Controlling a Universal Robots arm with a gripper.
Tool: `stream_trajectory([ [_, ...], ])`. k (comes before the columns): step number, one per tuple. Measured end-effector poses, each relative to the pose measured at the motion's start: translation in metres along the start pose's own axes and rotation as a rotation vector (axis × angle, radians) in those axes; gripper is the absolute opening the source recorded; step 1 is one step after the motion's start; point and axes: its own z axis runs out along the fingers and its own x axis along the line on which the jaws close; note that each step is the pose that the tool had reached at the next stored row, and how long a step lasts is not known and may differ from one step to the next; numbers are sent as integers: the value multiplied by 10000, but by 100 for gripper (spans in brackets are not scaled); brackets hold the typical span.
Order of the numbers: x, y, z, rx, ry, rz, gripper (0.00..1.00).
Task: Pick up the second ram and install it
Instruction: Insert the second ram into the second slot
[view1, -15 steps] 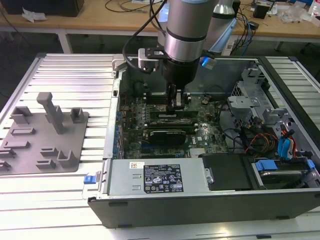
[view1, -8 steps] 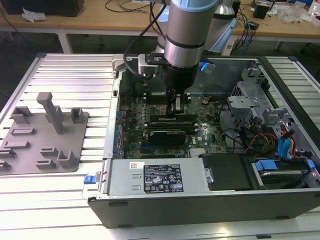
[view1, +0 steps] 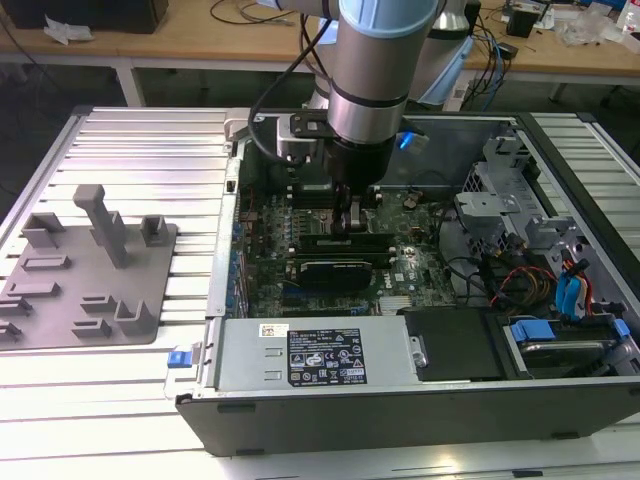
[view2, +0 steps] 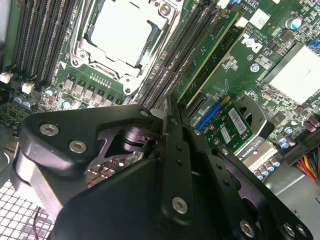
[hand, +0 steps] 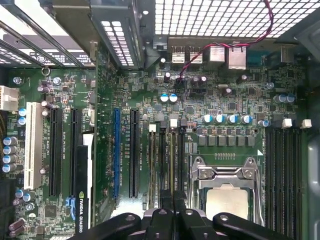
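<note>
Motherboard (view1: 272, 215) inside computer case (view1: 400, 415)

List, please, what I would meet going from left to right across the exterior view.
grey plastic fixture → small blue tab → gripper, down inside the open computer case → metal drive cage → blue cables
</note>
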Motion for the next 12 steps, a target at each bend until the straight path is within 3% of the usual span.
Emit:
stream_trajectory([
  [12,-2,1,31,2,-9,35,9],
])
